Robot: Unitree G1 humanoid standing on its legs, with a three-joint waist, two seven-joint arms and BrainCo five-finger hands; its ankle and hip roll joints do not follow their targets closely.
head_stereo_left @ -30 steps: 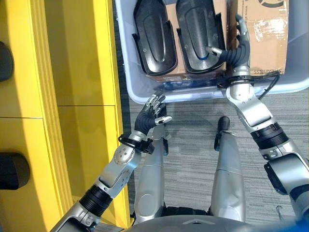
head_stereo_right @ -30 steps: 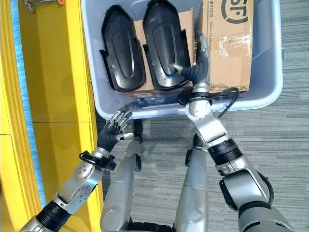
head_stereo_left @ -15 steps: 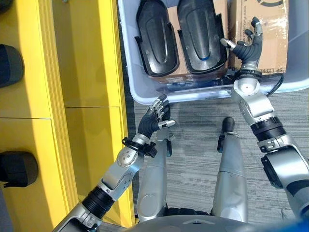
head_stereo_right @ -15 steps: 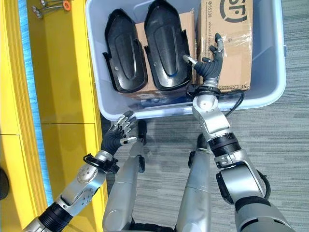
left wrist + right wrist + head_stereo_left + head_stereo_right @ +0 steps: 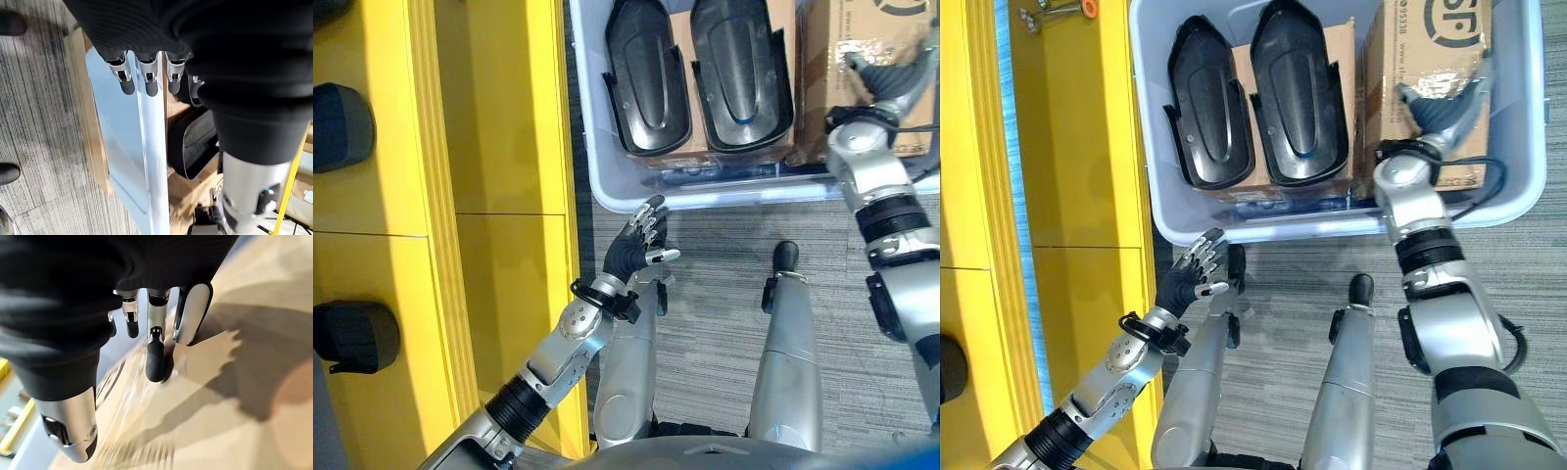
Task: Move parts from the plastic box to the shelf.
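Right hand [image 5: 1442,106] now lifted off the right-hand black moulded plastic part [image 5: 1299,90], shifted over the brown cardboard carton [image 5: 1427,69], fingers loosely spread, empty. Both parts, the left one [image 5: 1205,101] too, lying in the pale blue plastic box [image 5: 1161,211]. Left hand [image 5: 1194,275] relaxed, empty, beside the yellow shelf [image 5: 1067,176].

left hand [image 5: 636,250] raised, fingers straight, relaxed; right hand [image 5: 1446,106] extended forward, fingers spread open.

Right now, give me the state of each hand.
Left hand: open, holding nothing, just outside the plastic box.
Right hand: open, holding nothing, over the cardboard box.
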